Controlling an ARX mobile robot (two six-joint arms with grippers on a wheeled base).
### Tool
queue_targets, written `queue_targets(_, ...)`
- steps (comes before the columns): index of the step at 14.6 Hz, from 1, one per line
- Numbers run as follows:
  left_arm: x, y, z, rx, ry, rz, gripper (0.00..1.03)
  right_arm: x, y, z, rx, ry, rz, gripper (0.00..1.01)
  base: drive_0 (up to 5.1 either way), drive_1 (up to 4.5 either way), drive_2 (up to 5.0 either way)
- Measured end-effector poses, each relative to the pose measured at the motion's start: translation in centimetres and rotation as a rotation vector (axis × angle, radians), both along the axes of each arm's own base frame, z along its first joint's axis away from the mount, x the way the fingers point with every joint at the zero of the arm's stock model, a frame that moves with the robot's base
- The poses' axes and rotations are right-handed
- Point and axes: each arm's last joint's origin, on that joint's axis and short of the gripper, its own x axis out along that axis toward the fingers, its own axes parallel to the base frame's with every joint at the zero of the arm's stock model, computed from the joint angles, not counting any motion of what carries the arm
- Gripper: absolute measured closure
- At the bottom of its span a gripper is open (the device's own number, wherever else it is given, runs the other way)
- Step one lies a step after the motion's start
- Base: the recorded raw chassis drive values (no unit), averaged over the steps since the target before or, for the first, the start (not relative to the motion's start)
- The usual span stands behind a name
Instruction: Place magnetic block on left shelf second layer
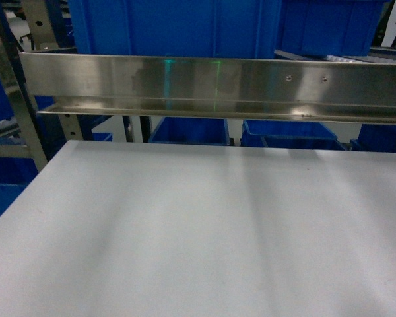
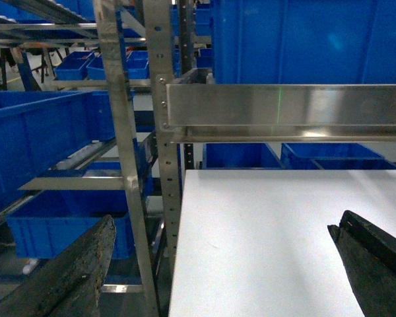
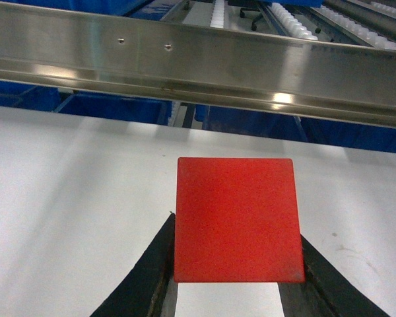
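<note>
The magnetic block (image 3: 235,220) is a flat-faced, matte red square, upright and square-on to the right wrist camera, clamped at its lower edges between the right gripper's (image 3: 228,281) two dark fingers. It hangs above the white tabletop (image 3: 66,198), just below and in front of the steel shelf rail (image 3: 198,66).

Left claw (image 2: 221,264) of dark, worn, scuffed fingers spread wide, one finger (image 2: 72,277) at lower left of its wrist view, the other (image 2: 373,261) at lower right, nothing between. Right claw (image 3: 234,281) of black curved fingers closed against both sides of a flat, matte red square block (image 3: 235,219), held upright, face toward the camera. Fingertips there hidden behind the block, so exact contact perhaps only along its lower edges. No arm or claw visible in the head view.
</note>
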Motion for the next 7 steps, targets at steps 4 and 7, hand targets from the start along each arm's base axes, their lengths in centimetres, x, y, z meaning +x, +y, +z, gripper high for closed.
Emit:
queue_targets(4, 0.0, 0.0, -0.04, 0.0, 0.004, 0.0, 0.05, 0.0, 0.0, 0.01, 0.0, -0.001, 0.0, 0.68, -5.0, 2.45, 2.4)
queue_targets(7, 0.0, 0.0, -0.03, 0.0, 0.003, 0.0, 0.05, 0.01, 0.0, 0.02, 0.0, -0.002, 0.0, 0.68, -4.9, 2.51, 2.5)
